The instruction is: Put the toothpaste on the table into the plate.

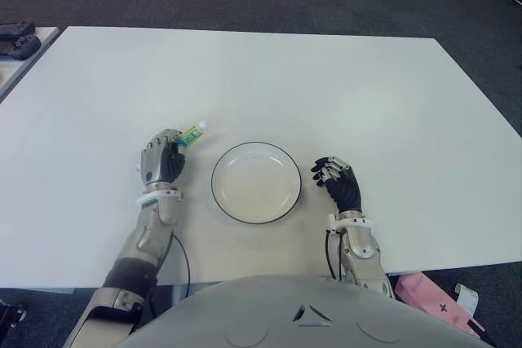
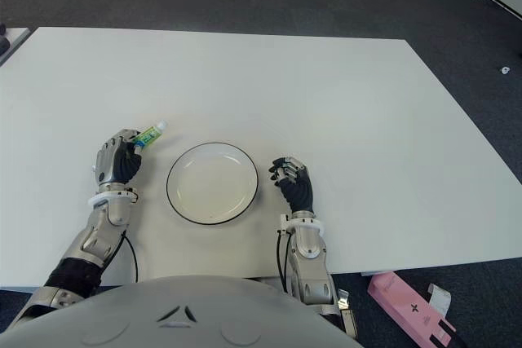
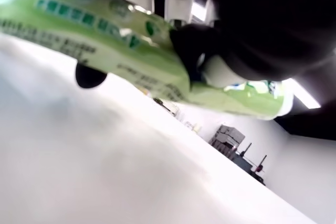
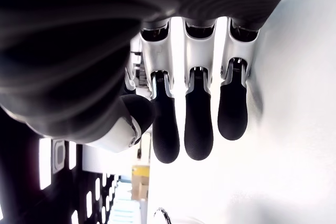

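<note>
Looks like the grab step is done, so the carry comes next. Left of centre in the eye view, the left hand (image 1: 163,158) has its fingers curled around the green and white plastic toothpaste tube (image 1: 192,134), white cap poking out toward the upper right. Next move: swing it right over the white round plate with a dark rim (image 1: 256,182) on the white desk (image 1: 326,87), then release. The right hand (image 1: 338,182) shows just right of the plate, fingers loosely bent, holding nothing.
</note>
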Robot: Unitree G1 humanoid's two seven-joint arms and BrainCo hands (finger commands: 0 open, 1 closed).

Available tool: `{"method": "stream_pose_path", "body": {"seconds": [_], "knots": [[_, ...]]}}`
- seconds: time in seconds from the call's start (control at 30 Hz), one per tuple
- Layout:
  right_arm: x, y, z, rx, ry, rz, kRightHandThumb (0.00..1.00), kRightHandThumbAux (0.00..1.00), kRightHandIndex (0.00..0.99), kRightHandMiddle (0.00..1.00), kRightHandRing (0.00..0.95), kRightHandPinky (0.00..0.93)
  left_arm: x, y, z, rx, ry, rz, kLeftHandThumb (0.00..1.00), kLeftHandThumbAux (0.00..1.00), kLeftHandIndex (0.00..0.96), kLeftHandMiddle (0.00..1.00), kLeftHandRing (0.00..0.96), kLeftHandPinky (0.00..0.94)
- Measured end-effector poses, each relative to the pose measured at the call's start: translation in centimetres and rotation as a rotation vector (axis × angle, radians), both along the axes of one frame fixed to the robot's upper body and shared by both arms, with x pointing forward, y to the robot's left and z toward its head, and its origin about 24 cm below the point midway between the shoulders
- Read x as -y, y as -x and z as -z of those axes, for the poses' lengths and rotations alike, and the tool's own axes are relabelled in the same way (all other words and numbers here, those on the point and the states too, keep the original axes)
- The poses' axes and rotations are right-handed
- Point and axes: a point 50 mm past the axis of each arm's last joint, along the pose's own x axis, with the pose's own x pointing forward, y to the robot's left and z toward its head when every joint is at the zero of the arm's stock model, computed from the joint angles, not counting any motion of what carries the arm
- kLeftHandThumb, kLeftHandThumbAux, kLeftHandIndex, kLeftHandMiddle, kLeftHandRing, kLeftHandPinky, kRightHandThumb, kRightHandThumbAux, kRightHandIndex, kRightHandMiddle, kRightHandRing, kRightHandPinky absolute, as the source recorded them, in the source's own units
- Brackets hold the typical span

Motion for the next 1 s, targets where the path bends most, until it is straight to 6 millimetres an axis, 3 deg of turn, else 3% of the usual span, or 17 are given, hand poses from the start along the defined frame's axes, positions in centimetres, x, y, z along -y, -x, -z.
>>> {"method": "stream_pose_path", "body": {"seconds": [0.53, 1.0], "knots": [[-0.2, -0.3, 0.1, 0.019, 0.010, -0.021, 0.709, 0.727, 0.431, 0.540, 0.554, 0.561, 1.0, 1.1, -0.8, 0.084, 0.050, -0.100, 0.850, 0.666, 0.398, 0.547, 0.855, 0.836], [-0.3, -0.4, 0.1, 0.018, -0.004, -0.014, 0.709, 0.726, 0.431, 0.536, 0.547, 0.550, 3.1, 1.1, -4.0, 0.196, 0.114, -0.033, 0.851, 0.665, 0.401, 0.552, 0.868, 0.857]]}}
